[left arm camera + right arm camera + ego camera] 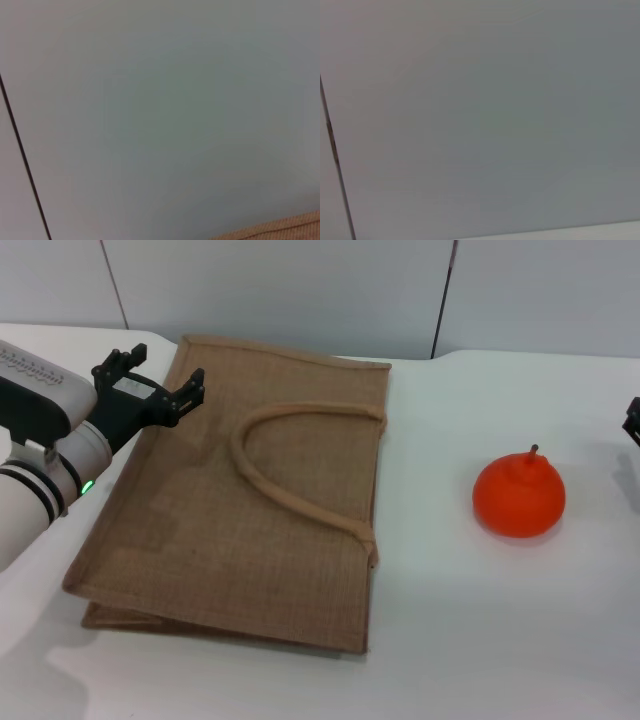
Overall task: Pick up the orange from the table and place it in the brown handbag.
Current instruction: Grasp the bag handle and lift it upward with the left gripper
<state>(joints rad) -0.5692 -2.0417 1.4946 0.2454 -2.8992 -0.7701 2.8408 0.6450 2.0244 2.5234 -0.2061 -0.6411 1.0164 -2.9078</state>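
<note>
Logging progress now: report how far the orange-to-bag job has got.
Nothing is done yet. The orange sits on the table, apart from the brown handbag, which lies flat. The left gripper hovers open at the bag's far left corner; the right gripper barely shows. Picking and placing remain.

The right hand point(634, 422) is mostly cut off at the edge.

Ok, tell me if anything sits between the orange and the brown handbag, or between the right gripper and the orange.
Nothing visible does. Bare table separates the orange from the brown handbag, which lies flat. The right gripper shows only at the head view's edge, with clear table between it and the orange. The left gripper hovers open at the bag's far corner.
</note>
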